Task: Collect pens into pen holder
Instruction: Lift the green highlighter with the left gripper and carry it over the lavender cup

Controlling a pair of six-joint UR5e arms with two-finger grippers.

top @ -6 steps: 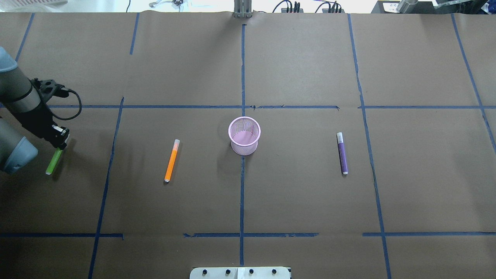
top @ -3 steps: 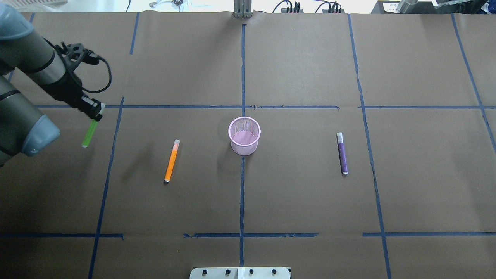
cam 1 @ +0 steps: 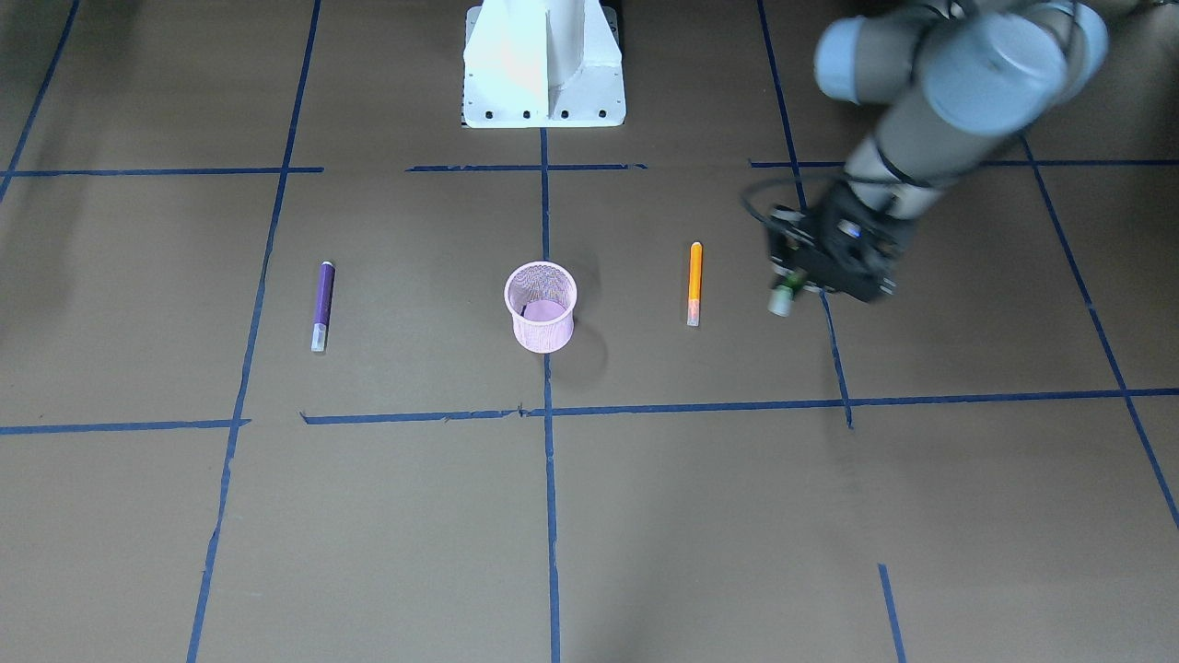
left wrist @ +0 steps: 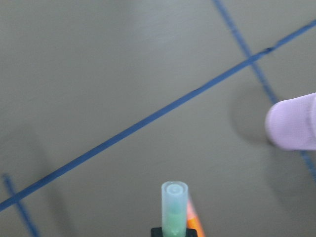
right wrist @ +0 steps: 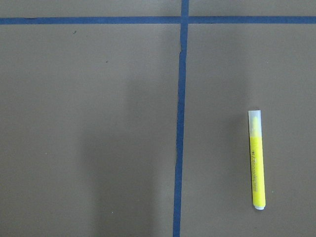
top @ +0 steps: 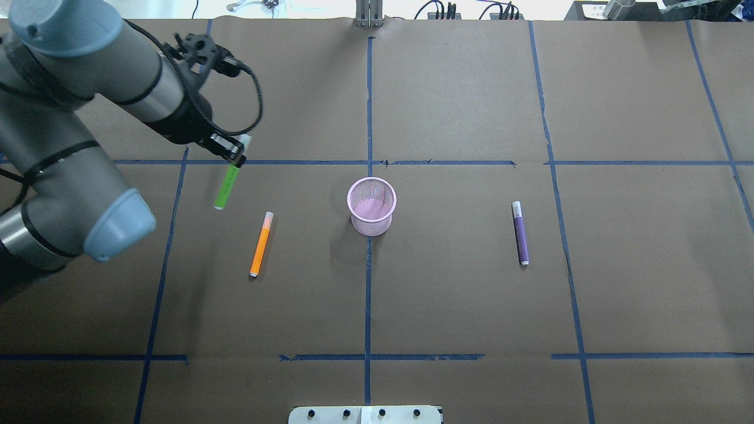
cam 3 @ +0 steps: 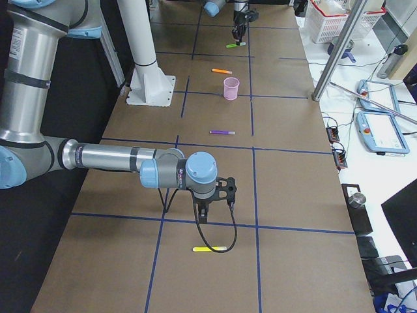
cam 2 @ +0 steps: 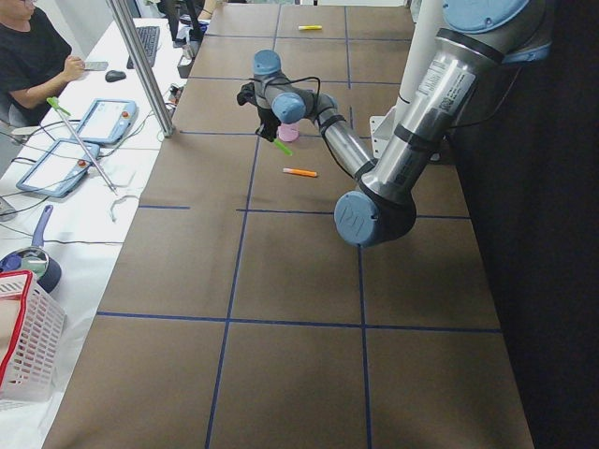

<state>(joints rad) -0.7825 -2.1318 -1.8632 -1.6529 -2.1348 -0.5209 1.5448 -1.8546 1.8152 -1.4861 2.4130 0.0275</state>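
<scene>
The pen holder, a small pink wire-mesh cup with a rolled rim and a slight taper, is stood upright on the counter on the central blue tape line. From the front-facing view, only its pink mesh wall and floor are seen inside; a small dark mark near the inner wall cannot be identified. A white basket with a red rim is seen on the side bench in the exterior left view; what it contains cannot be made out.

The green pen is clamped in the left gripper near its pale translucent cap, and is held tilted above the counter, to the holder's left in the overhead view and well apart from it. The orange pen is laid flat between the held pen and the holder, touching neither. The purple pen is laid flat on the holder's other side, its pale cap turned away from the robot. A yellow pen is laid on the counter beneath the right gripper; whether that gripper is open or closed cannot be told.
</scene>
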